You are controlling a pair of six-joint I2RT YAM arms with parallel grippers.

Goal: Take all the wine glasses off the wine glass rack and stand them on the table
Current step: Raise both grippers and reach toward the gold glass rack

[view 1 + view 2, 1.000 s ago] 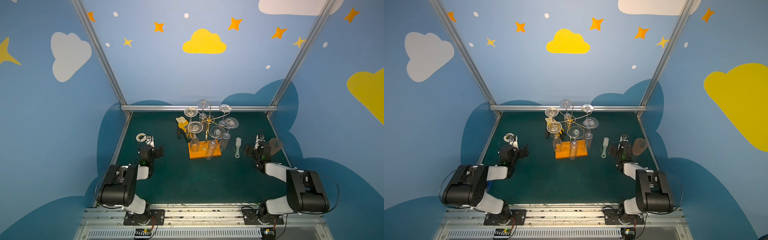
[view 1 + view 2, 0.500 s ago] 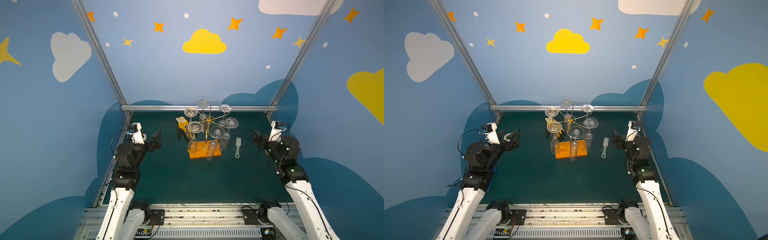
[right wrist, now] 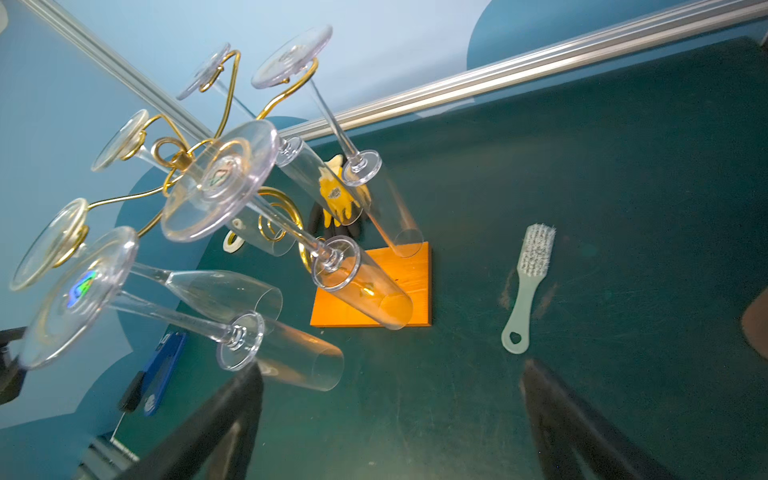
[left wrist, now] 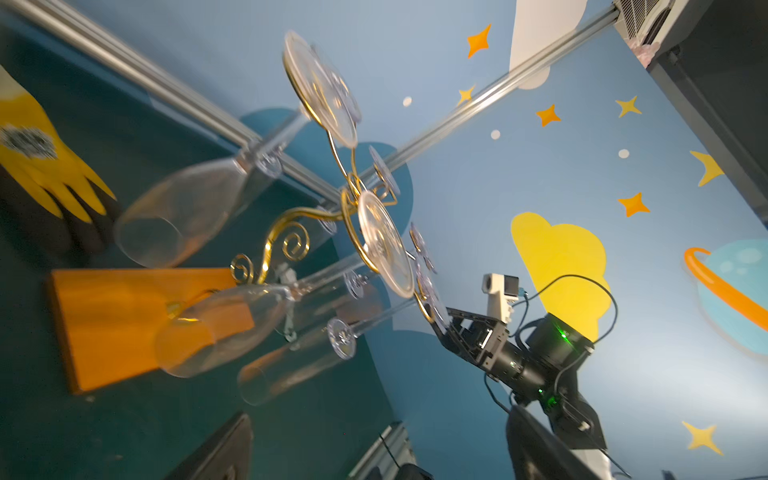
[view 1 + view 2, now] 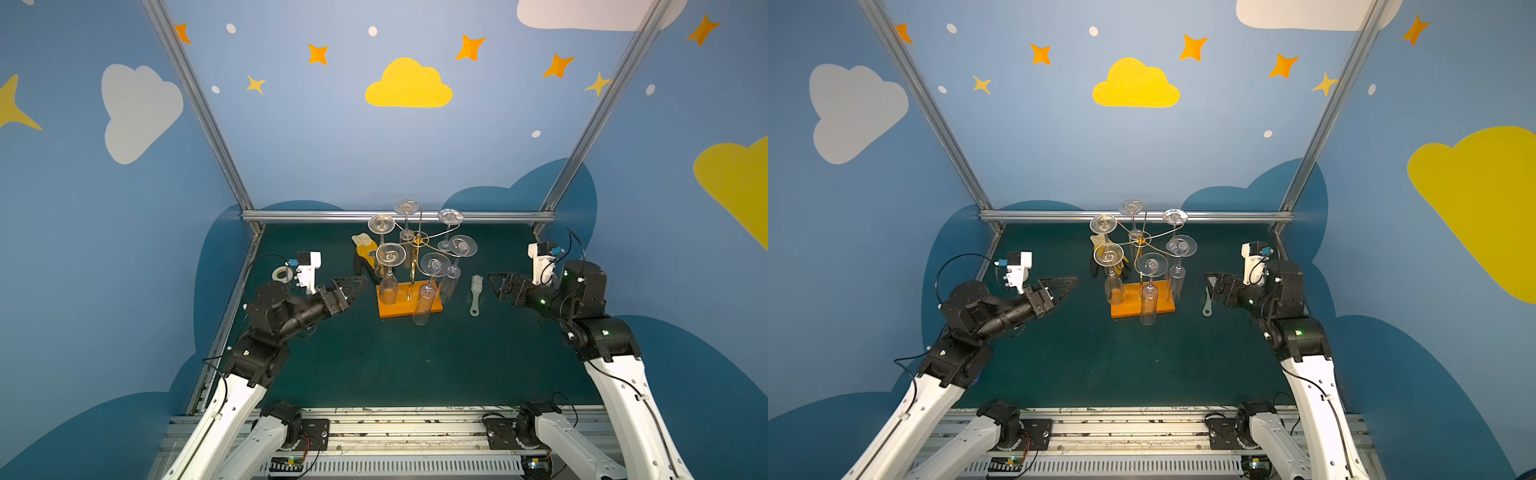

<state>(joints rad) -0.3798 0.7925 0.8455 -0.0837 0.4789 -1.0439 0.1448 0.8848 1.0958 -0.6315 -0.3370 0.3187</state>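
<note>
- The left gripper [image 5: 358, 285] is wide open and holds nothing; the wine glass rack [image 5: 409, 306] stands just past its tips
- The right gripper [image 5: 494, 285] is wide open and empty; a brush [image 5: 476, 293] lies between it and the rack
- Six wine glasses [image 5: 387, 291] hang upside down on the rack

Clear worktop [image 5: 374, 365] lies in front of the wine glass rack [image 5: 400, 308].

Left approach: bare surface between the left pincer [image 5: 357, 284] and the hanging wine glasses [image 5: 390, 254]; a glove [image 5: 363, 251] lies behind.

Right approach: a brush [image 5: 476, 291] lies between the right pincer [image 5: 494, 284] and the rack.
</note>
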